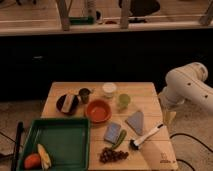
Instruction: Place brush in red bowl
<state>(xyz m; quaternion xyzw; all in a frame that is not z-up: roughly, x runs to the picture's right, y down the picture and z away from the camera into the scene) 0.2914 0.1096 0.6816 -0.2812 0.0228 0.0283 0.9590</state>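
Brush is laid diagonally on the table, right-front, with the dark head toward the near edge. Bowl is set mid-table, well left of the brush. Sponge and pepper are lodged between them. Gripper is held at the table's right edge, near the handle tip. Open or closed: cannot be told.

Dim warm light falls on a light wooden square table, pale speckled floor at its left edge, a dark low wall beyond its far edge. The gripper hangs beside its right edge.
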